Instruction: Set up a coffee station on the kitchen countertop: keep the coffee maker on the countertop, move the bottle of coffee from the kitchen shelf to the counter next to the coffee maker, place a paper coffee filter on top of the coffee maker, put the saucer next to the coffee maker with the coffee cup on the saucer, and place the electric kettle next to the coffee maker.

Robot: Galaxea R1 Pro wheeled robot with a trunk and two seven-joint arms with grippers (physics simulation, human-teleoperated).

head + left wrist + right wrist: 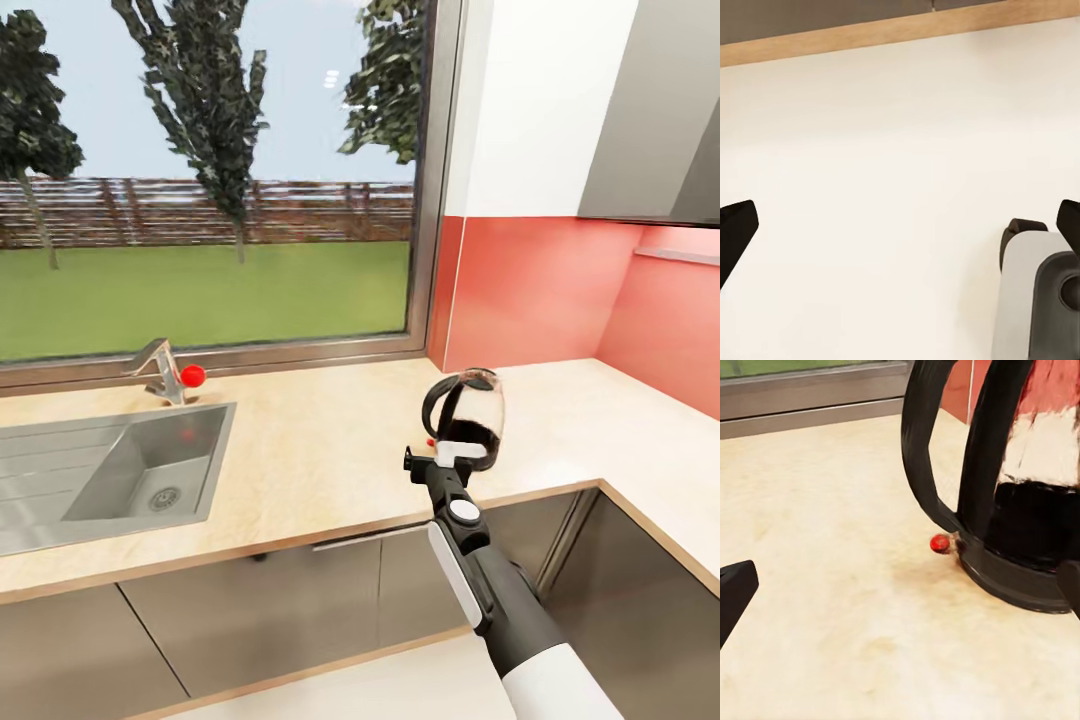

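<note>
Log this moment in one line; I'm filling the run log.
right gripper: open, at kettle | glass electric kettle with black handle: upright on beige countertop | left gripper: open

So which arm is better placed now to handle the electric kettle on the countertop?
The right. Its gripper sits just before the electric kettle with jaws open, the handle close ahead. The left gripper faces a bare pale surface.

The countertop [330,450] was pale, wood-toned and L-shaped, running under the window and turning at the far right corner along the red wall. A steel sink [150,470] was set into its left part, with a faucet [160,370] at the back edge just behind it. The electric kettle [465,415] stood upright on the counter near its front edge, well apart from the sink.
</note>
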